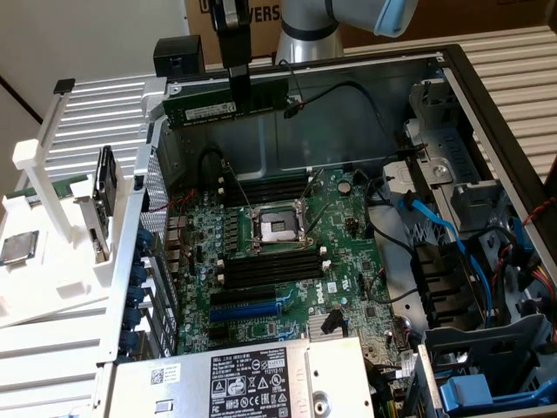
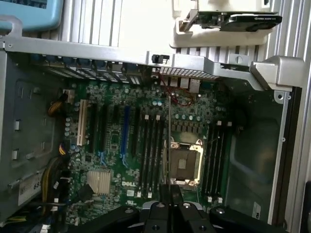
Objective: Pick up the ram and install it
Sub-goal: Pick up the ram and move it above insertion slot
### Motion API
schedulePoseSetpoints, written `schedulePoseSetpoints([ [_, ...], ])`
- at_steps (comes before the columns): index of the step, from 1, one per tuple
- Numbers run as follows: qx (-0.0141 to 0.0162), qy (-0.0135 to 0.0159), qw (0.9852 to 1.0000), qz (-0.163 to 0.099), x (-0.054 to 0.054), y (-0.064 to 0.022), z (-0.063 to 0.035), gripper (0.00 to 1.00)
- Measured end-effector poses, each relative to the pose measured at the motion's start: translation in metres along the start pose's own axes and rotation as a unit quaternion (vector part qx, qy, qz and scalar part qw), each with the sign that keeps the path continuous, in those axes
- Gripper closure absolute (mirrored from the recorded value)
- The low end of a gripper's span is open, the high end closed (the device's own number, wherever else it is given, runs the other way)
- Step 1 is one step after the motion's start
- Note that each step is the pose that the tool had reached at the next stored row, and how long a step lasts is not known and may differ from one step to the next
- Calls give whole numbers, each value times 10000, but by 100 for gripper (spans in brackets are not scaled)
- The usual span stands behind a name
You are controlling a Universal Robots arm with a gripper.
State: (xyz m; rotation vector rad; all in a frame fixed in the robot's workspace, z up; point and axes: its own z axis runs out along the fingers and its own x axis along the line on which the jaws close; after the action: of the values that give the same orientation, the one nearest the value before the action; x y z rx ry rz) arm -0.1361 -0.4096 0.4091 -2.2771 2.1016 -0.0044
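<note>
Note: your gripper (image 1: 239, 89) is closed narrow on the ram (image 1: 200, 109), pinching its upper edge near the middle. The ram hangs level, long side horizontal, label facing the exterior camera, up in the air over the open case (image 1: 452, 78). It is well clear of the motherboard (image 1: 348, 261). In the wrist view it appears edge-on, running between the black slots (image 2: 150, 145) and the socket (image 2: 183, 165).

Gripped in the tool (image 1: 238, 85), high over the far side of the open case (image 1: 348, 139): ram (image 1: 224, 106), lengthwise and on edge. Below, flat in the case, motherboard (image 1: 348, 261). At its middle, socket (image 1: 278, 228), with slots (image 1: 271, 270) just before and behind it. Nearest the camera, power supply (image 1: 252, 379). Outside the case, at the exterior view's left, rack (image 1: 52, 287) with chip (image 1: 19, 248) on it.
</note>
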Motion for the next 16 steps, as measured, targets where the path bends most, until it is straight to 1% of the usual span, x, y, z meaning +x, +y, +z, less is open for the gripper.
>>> schedulePoseSetpoints([
  [1, 0, 0, 10000, 0, 3, -31, 1, 88],
  [2, 0, 0, 10000, 0, 7, -88, 3, 88],
  [5, 0, 0, 10000, 7, 12, -138, 5, 88],
  [12, 1, 0, 10000, 23, 19, -150, 7, 88],
  [16, 7, 2, 10000, 26, 18, -150, 20, 88],
])
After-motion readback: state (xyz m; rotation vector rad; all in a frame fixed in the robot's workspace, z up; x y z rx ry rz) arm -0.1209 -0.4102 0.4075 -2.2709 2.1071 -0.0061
